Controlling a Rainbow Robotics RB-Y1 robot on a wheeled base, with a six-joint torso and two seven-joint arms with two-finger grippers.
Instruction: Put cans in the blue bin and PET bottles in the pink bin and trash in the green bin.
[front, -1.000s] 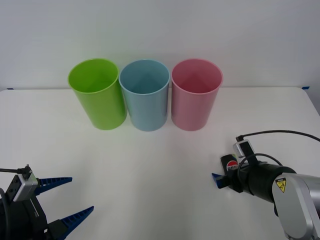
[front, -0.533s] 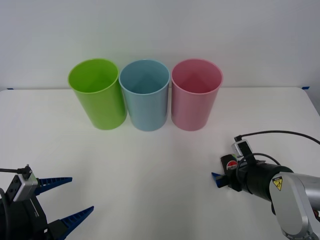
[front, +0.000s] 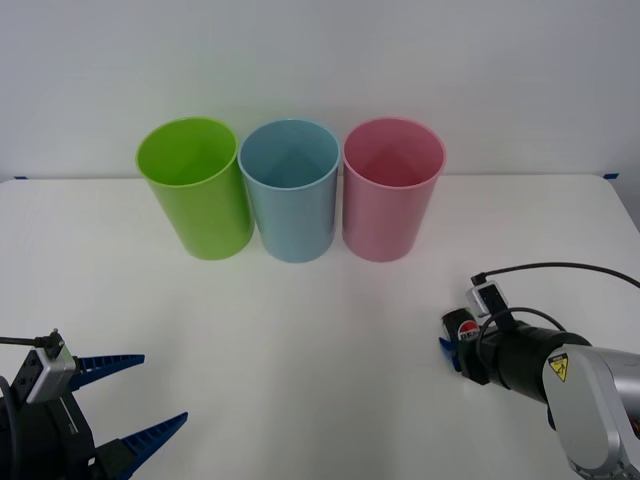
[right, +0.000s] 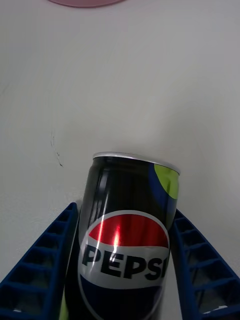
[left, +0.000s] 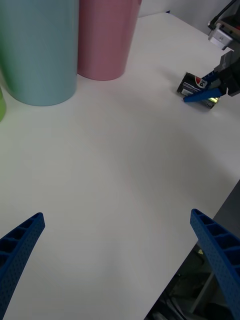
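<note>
A: Front view? 
B: Black Pepsi can (front: 460, 327) on white table (front: 300, 330), right gripper (front: 452, 352) clamped on it, near right. Green bin (front: 196, 187), blue bin (front: 291, 189), pink bin (front: 390, 188) in a row at the back, by a white wall (front: 320, 60). Left gripper (front: 128, 397) spread wide, near left.
A: Right wrist?
B: Can (right: 125, 240) lies between the blue fingers (right: 47, 250), silver rim, red-white-blue logo.
A: Left wrist?
B: Can (left: 197, 90) well apart from the bins.

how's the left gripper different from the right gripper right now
The left gripper is spread wide with nothing between its fingers, at the table's near left edge. The right gripper has its fingers along both sides of the black Pepsi can, near right, nearer the pink bin. Both have blue ribbed fingers.
</note>
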